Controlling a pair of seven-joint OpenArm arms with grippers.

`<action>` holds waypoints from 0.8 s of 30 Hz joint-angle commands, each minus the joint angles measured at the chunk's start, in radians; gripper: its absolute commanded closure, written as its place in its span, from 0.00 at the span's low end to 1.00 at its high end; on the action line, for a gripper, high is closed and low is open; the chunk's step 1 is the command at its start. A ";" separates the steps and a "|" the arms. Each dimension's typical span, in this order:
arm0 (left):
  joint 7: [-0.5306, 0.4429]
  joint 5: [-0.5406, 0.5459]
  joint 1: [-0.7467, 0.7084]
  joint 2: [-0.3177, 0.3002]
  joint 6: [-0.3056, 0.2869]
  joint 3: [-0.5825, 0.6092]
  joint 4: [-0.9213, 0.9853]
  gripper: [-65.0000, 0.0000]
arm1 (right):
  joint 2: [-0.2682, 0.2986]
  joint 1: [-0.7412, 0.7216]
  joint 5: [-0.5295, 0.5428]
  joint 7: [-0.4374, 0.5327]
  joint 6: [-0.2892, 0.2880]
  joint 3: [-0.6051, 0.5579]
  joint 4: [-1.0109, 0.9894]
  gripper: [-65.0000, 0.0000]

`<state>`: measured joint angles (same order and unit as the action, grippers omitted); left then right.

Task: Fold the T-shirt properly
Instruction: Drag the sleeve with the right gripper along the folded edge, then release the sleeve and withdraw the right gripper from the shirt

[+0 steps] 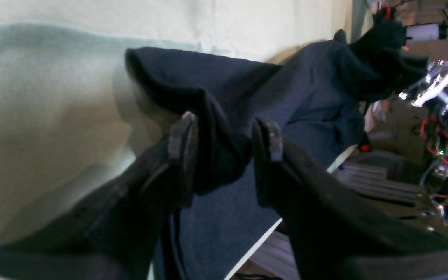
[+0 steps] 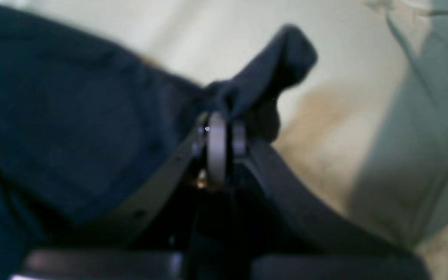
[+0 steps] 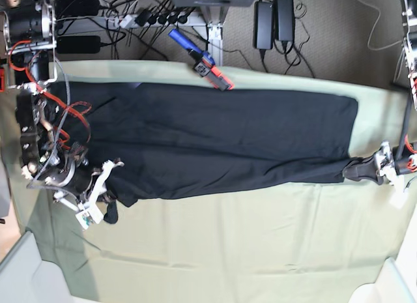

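Base view shows the large black cotton T-shirt stretched as a long matte band across the pale green cloth, from 9 to 3 o'clock. The wrist views reveal the grips: the left gripper pinches a bunched fold, the right gripper is clamped tight on another corner.

No readable text, label, brand or number anywhere — the views are too blurred.
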<state>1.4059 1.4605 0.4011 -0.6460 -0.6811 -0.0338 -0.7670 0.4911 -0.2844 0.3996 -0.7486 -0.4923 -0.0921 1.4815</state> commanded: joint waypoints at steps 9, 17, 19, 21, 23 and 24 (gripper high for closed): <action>-0.010 0.023 0.025 -0.022 -0.017 -0.005 -0.014 0.60 | 0.060 0.114 0.009 0.019 -0.069 0.008 0.120 1.00; -0.010 0.023 0.025 -0.021 -0.017 -0.005 -0.014 0.60 | 0.060 0.156 0.009 0.012 -0.069 0.008 0.122 1.00; -0.010 0.023 0.025 -0.022 -0.017 -0.005 -0.014 0.60 | 0.060 0.167 0.013 0.010 -0.069 0.008 0.123 1.00; -0.010 0.023 0.025 -0.021 -0.017 -0.005 -0.014 0.60 | 0.060 0.179 0.026 -0.001 -0.069 0.008 0.123 1.00; -0.010 0.023 0.025 -0.021 -0.017 -0.005 -0.014 0.60 | 0.060 0.187 0.053 -0.024 -0.069 0.008 0.123 1.00; -0.010 0.023 0.025 -0.021 -0.017 -0.005 -0.014 0.60 | 0.060 0.189 0.068 -0.035 -0.069 0.008 0.123 1.00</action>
<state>1.4059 1.4590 0.4015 -0.6460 -0.6811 -0.0338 -0.7666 0.5343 -0.0795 0.4572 -0.7959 -0.4923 -0.0929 1.5867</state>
